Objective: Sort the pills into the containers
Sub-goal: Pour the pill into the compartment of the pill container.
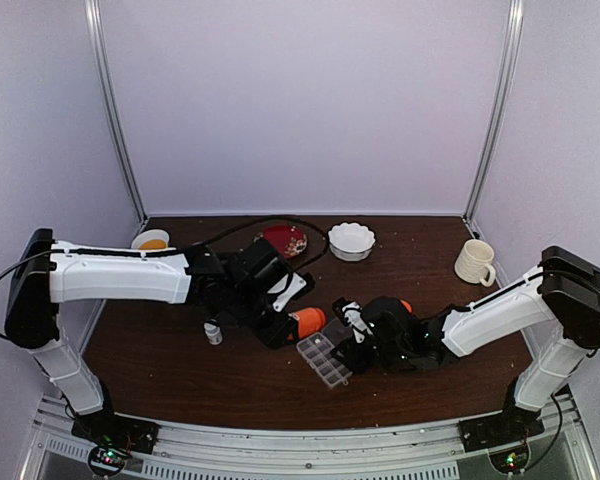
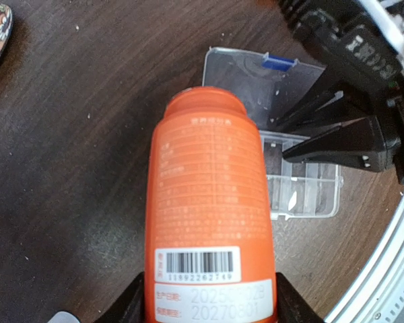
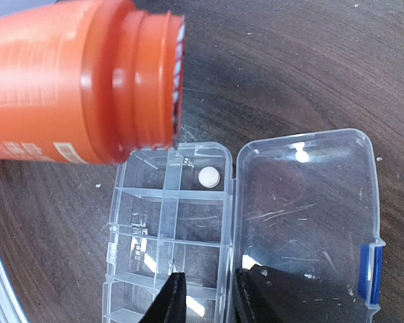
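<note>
Pouring is the step in hand, we judge. The left gripper [image 2: 212,286] is clamped on the base end of the uncapped orange bottle [image 3: 60,81], which is tipped on its side. In the right wrist view the bottle's long axis runs 9 to 3 o'clock, mouth toward 3, lip overhanging the 12 o'clock end of the pill box [image 3: 148,222]. One white pill [image 3: 209,176] lies in the end cell of the hinge-side row, about 4 o'clock from the lip. The lid [image 3: 303,202] lies open at 3 o'clock. The right gripper [image 3: 213,277] enters from 6 o'clock, jaws narrowly apart, bracketing the hinge-side row and seemingly pinning the box. Any further tilt falls to the left arm
</note>
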`<state>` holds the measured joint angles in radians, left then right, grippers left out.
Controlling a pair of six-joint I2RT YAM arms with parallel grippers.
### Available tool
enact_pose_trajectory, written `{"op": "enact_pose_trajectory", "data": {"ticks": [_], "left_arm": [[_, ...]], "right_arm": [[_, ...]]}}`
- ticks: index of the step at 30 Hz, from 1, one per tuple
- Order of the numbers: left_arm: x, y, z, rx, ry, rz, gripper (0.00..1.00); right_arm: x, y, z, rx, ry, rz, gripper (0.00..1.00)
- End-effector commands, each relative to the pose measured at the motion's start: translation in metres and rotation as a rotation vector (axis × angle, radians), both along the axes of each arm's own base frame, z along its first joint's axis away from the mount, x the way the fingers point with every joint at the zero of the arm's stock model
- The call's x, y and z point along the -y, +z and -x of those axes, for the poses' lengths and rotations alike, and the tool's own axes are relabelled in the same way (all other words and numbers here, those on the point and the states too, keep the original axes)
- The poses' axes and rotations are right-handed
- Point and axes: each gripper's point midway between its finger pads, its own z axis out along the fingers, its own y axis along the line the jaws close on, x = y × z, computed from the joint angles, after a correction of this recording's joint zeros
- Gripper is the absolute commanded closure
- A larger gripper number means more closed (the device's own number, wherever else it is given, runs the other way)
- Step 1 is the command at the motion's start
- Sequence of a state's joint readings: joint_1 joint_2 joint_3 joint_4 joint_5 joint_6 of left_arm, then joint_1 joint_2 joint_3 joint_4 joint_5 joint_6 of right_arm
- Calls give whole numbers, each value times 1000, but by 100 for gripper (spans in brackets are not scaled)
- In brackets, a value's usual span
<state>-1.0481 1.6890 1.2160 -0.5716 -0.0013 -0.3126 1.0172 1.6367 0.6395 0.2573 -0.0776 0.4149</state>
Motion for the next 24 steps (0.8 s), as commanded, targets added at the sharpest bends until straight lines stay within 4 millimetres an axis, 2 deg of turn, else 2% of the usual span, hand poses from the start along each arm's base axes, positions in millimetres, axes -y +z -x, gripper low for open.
{"op": "enact_pose_trajectory", "data": {"ticks": [1,7,11,13,20,24], "left_arm": [[4,14,-7,52,-12,6,100],[-1,-24,2,-20,0,-32,100],[-3,-34,8,-55,-1,-36,100],[-1,-29,9,-57,-7,-23,100],[9,14,-1,3,-25,16,100],[10,24,0,12,-33,35,100]], "right_arm": [[-5,2,-1,13,5,2,74],[-5,2,-1,14,5,4,74],[-5,2,-1,12,7,4,74],[-6,2,-1,11,10,5,75],[-6,2,-1,11,9,6,75],[-5,2,-1,13,8,3,75]]}}
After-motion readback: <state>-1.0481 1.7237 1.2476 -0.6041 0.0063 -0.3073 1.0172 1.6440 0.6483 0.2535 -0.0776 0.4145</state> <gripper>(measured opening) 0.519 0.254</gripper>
